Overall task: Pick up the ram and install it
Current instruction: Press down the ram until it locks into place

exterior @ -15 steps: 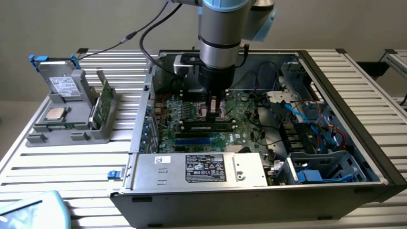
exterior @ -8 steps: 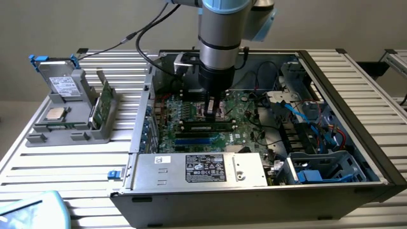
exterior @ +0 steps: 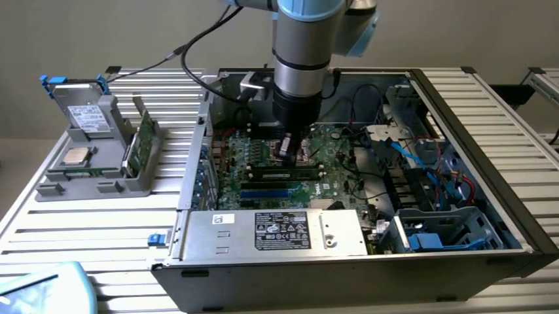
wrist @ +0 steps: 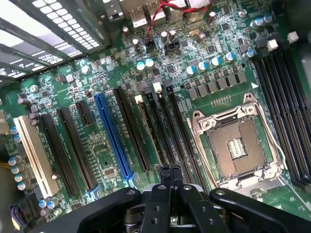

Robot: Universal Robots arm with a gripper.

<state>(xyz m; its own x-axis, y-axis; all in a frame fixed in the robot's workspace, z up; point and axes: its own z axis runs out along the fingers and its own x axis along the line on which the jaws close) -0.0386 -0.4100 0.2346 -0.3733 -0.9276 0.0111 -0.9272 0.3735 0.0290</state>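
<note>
One ram (exterior: 281, 174), lying on motherboard (exterior: 336, 149), closed claw (exterior: 287, 152) just beside it

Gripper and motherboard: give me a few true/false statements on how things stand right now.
1. The gripper is down inside the open computer case, over the motherboard. True.
2. Its fingers are spread wide apart. False: they are shut, pressed together.
3. The CPU socket has no processor in it. True.
4. The gray parts holder stands on the exterior view's right of the case. False: it stands on the exterior view's left, outside the case.
5. Every expansion slot on the board is black. False: one long slot is blue and another is white.
</note>
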